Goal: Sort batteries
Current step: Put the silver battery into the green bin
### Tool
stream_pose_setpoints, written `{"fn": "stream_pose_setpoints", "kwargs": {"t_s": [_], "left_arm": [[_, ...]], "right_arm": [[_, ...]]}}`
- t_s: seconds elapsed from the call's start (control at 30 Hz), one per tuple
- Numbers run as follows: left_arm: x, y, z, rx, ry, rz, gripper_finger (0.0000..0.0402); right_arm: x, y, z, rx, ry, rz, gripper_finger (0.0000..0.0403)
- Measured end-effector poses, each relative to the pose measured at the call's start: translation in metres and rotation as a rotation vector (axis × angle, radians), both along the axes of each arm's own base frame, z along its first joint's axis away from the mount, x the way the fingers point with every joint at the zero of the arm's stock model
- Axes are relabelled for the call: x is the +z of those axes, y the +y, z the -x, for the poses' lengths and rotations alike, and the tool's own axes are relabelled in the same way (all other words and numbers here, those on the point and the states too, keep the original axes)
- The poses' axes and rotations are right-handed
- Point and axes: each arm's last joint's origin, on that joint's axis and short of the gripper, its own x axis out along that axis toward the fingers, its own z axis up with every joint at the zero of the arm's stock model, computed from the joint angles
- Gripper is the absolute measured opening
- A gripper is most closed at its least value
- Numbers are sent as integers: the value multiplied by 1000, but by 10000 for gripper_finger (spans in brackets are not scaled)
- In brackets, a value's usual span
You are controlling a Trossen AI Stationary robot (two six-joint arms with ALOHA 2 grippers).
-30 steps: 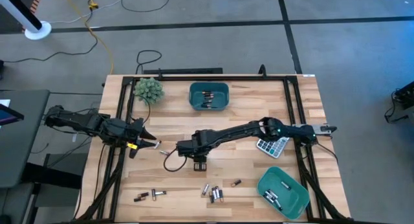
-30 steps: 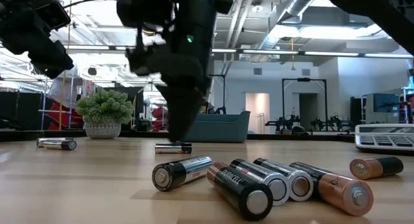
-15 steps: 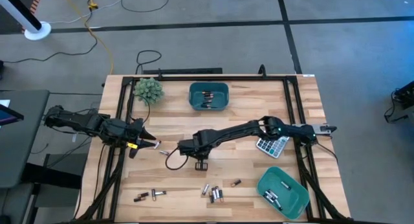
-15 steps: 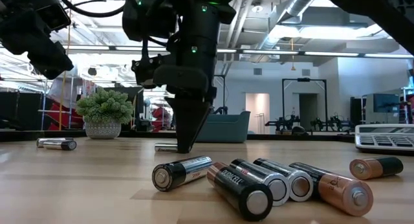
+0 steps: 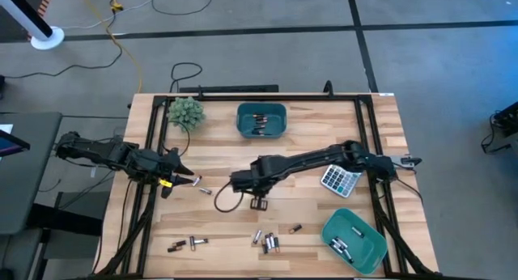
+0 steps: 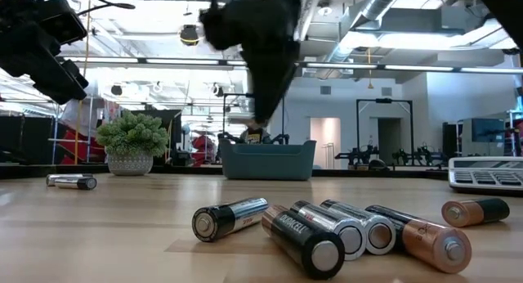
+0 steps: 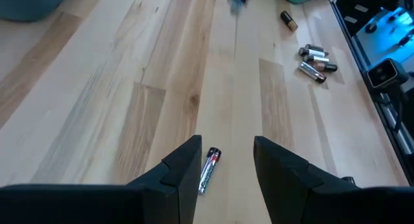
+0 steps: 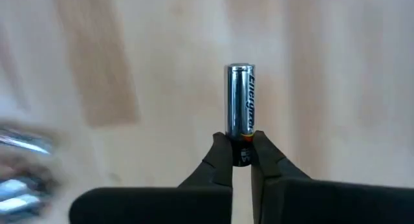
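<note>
My right gripper (image 8: 242, 149) is shut on one silvery battery (image 8: 240, 98) above the middle of the table (image 5: 235, 183); in the low view it hangs blurred above the wood (image 6: 261, 111). My left gripper (image 7: 226, 162) is open at the table's left (image 5: 194, 180), its fingers either side of a battery (image 7: 208, 169) lying on the wood, without touching it. Several more batteries (image 5: 267, 241) lie on their sides near the front edge (image 6: 327, 230). Two teal bins, far (image 5: 261, 120) and near right (image 5: 354, 239), hold batteries. My right gripper pinches the battery's dark end (image 8: 242, 138) between its two fingertips (image 8: 223, 153). The rest of the battery sticks out beyond the fingertips. It is lifted clear of the table.
A grey-white calculator (image 5: 340, 181) lies at the right, under my right arm. A small potted plant (image 5: 186, 112) stands at the far left. More batteries lie at the near left (image 5: 186, 244), and one copper-ended cell (image 5: 295, 229) lies apart. Black frame rails run along both table sides.
My right gripper has shut on a battery that lay on the table's middle, then risen with it and shifted a little toward the right edge. That battery is now lifted clear of the wood.
</note>
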Motion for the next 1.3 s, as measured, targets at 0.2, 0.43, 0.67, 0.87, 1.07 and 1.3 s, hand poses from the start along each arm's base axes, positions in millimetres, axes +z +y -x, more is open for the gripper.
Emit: {"fn": "stream_pose_setpoints", "kwargs": {"t_s": [0.2, 0.43, 0.67, 0.87, 1.07, 1.3], "left_arm": [[0, 0, 0, 0, -1, 0, 135], [0, 0, 0, 0, -1, 0, 135], [0, 0, 0, 0, -2, 0, 135], [0, 1, 0, 13, -4, -13, 135], [1, 1, 0, 32, -11, -24, 135], [4, -1, -14, 71, -49, -37, 135]], "right_arm": [[43, 16, 32, -52, -11, 162, 15], [69, 45, 79, -140, -42, 190, 16], [63, 75, 164, -365, -151, 76, 16], [56, 109, 240, -556, -244, -118, 16], [29, 135, 296, -703, -180, -160, 16], [-16, 154, 309, -719, -56, -215, 16]]}}
